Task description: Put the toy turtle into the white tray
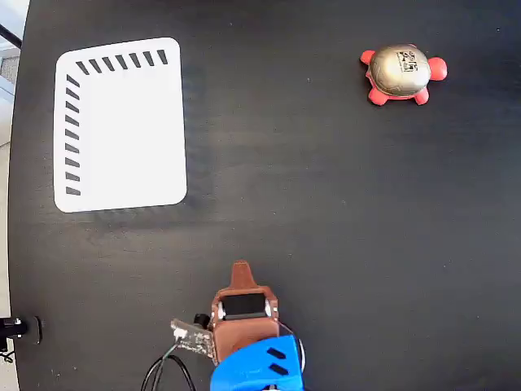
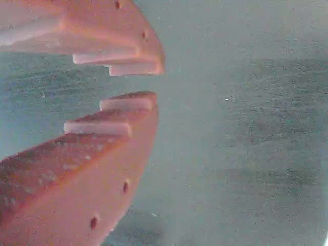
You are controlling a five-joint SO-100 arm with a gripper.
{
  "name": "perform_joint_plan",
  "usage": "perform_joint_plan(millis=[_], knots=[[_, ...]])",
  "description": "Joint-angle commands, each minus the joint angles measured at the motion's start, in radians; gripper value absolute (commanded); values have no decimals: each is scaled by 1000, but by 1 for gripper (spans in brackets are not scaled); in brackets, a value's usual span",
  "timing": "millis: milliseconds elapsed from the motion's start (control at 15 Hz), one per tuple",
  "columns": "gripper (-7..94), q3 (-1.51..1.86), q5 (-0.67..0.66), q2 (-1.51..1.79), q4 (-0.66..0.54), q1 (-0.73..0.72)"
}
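Observation:
The toy turtle (image 1: 401,73) sits at the far right of the black table in the fixed view, its gold shell with a black-and-white code mark facing up and its red head and feet showing. The white tray (image 1: 120,125), striped in black along its top and left edges, lies flat at the far left with nothing on it. My gripper (image 1: 241,269) is low in the middle, well away from both. In the wrist view my gripper (image 2: 154,83) has its orange fingers (image 2: 118,51) nearly together with only a thin slit, holding nothing over bare table.
The arm's brown wrist and blue body (image 1: 256,362) stand at the bottom edge with a small circuit board and cables (image 1: 183,342) to their left. The table's left edge (image 1: 16,195) runs close beside the tray.

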Motion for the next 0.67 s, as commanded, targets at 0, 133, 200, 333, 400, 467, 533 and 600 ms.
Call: perform_joint_plan(millis=[0,133,200,333,400,467,533,600], knots=[[0,-23,-18,2,11,-38],[0,-23,-17,-8,5,-37],[0,-25,-14,-31,-9,-31],[0,-41,2,-166,-121,-18],[0,-89,8,-273,-189,-3],[0,-173,8,-399,-219,11],[0,-295,3,-535,-218,31],[0,-430,-11,-687,-209,67]])
